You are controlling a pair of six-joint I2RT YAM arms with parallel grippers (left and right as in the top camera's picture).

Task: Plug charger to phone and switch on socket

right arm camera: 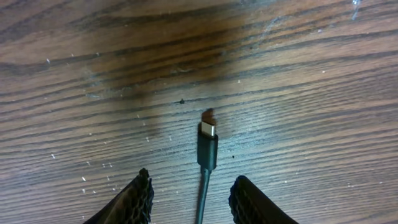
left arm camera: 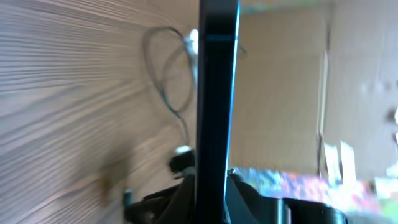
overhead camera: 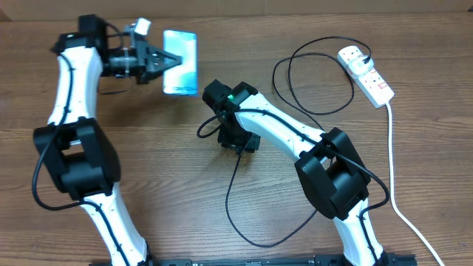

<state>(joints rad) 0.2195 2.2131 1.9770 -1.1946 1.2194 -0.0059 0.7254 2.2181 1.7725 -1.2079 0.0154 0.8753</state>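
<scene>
I am clamping my left end effector [overhead camera: 171,60] on the phone [overhead camera: 185,70] at the far side of the tabletop [overhead camera: 244,29]. My right end effector [right arm camera: 193,188] is hanging with fingers apart, astride the charger [right arm camera: 208,149] lying flat; I am aiming to close squarely just behind its metal tip.

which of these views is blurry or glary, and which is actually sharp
Overhead: sharp and evenly lit, but the phone screen glows washed-out, its text unreadable. Left wrist: blurred throughout, the phone a dark edge-on bar up close, wood grain smeared. Right wrist: sharpest, the connector crisp, with a dark shadow patch on the table beyond it.
</scene>
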